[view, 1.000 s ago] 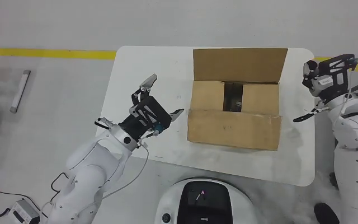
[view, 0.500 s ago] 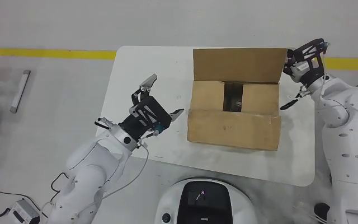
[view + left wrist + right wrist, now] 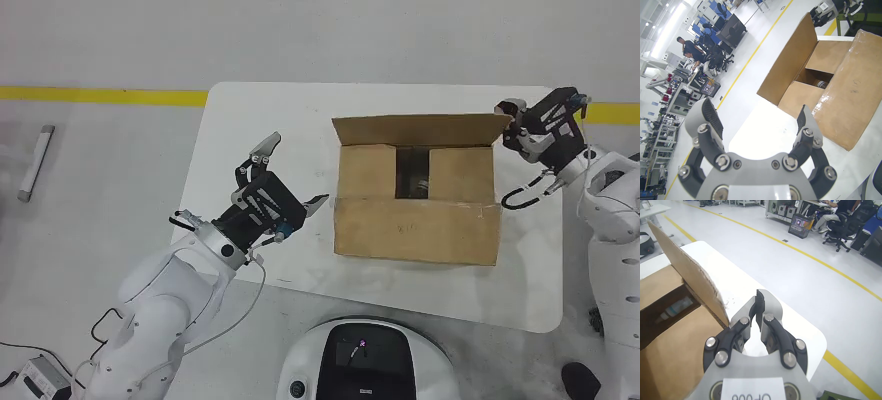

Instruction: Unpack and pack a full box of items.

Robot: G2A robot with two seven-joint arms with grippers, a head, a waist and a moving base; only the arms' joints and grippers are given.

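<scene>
A brown cardboard box (image 3: 415, 230) stands on the right half of the white table (image 3: 270, 110). Its two side flaps are folded in, and a gap between them shows a bottle (image 3: 420, 185) inside. The long rear flap (image 3: 420, 130) stands up, tilted. My right gripper (image 3: 515, 122) is shut at that flap's far right corner; in the right wrist view its fingers (image 3: 758, 306) hold nothing and the rear flap (image 3: 687, 272) has its corner beside them. My left gripper (image 3: 297, 172) hovers open to the left of the box, with the box (image 3: 844, 91) ahead of the left gripper (image 3: 755, 108).
Bare tabletop lies left of the box and in front of it. A grey rod (image 3: 33, 160) lies on the floor far left, beside a yellow floor line (image 3: 100, 96). The table's rounded right corner (image 3: 821, 340) is close under my right gripper.
My right arm came in from the table's right edge to the rear flap's corner. The flap rose from lying back flat to standing tilted. The left arm kept still.
</scene>
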